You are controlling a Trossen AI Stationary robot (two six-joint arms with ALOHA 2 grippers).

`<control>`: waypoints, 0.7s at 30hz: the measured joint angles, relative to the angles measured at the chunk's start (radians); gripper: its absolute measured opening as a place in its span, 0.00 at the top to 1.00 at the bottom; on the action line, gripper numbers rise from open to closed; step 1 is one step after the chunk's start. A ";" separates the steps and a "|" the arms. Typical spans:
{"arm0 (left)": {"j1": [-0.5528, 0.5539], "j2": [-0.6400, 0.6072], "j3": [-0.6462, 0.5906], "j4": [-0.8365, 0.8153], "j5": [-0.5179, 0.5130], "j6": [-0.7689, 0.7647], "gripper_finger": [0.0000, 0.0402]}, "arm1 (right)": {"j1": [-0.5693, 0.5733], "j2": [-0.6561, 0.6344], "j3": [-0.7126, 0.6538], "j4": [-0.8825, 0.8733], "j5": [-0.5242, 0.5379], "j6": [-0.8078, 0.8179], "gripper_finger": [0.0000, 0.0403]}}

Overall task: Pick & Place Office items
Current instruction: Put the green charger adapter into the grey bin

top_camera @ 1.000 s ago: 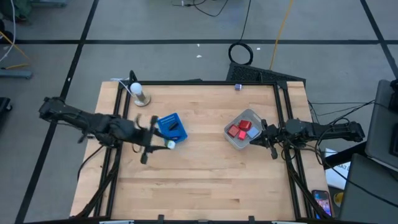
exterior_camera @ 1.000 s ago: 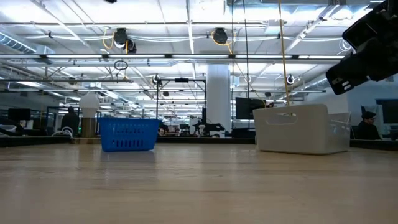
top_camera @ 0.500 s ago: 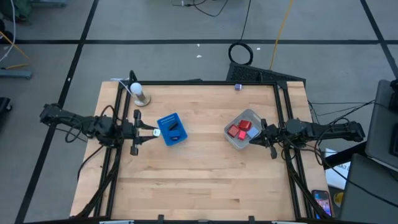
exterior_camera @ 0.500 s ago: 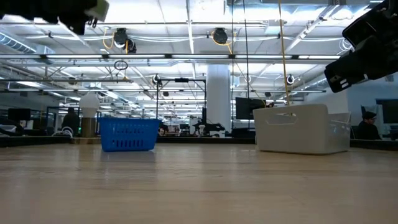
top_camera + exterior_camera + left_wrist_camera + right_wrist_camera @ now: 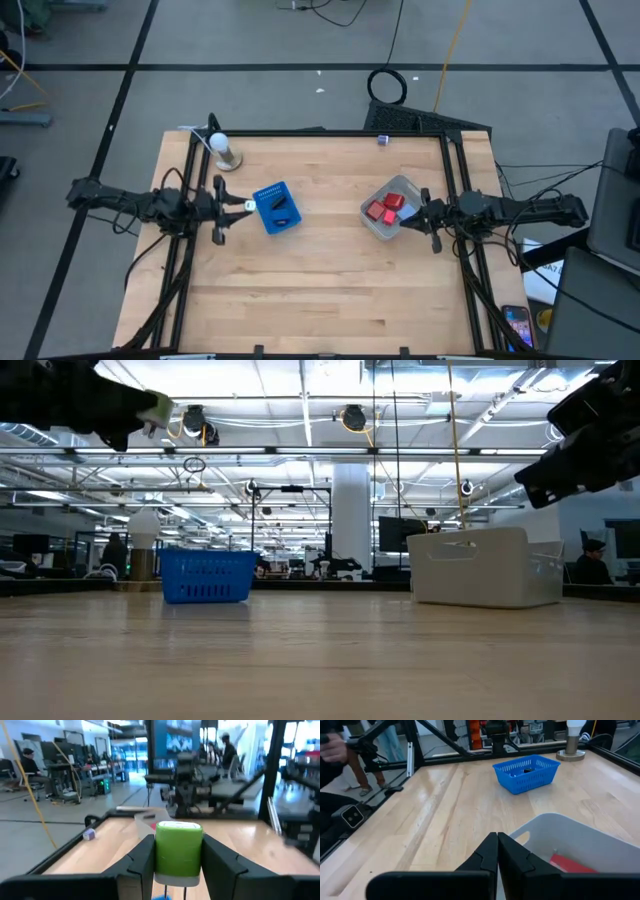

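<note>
The left hand (image 5: 178, 870) grips a green block (image 5: 179, 851) at the surface's (image 5: 330, 290) nine o'clock edge, level, beside the blue basket (image 5: 276, 208). The right hand (image 5: 497, 851) (fingers pressed together) hovers at the tub's (image 5: 392, 206) three o'clock rim.

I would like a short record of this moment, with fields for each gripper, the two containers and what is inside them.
left gripper: shut on green piece, left of the blue basket, above the table
right gripper: shut, empty, at the tub's right edge
blue basket: holds a dark item
clear tub: holds red blocks
</note>
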 joint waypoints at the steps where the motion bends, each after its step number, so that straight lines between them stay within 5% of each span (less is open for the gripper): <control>1: 0.007 0.007 0.000 0.027 0.004 -0.011 0.69 | 0.000 0.004 0.000 0.000 0.000 -0.003 1.00; 8: 0.044 0.085 0.006 0.244 0.108 -0.049 0.69 | 0.000 0.035 0.000 0.000 0.000 -0.020 1.00; 21: 0.101 0.473 0.313 0.208 0.167 -0.057 0.69 | 0.000 0.114 0.001 0.088 0.050 -0.109 1.00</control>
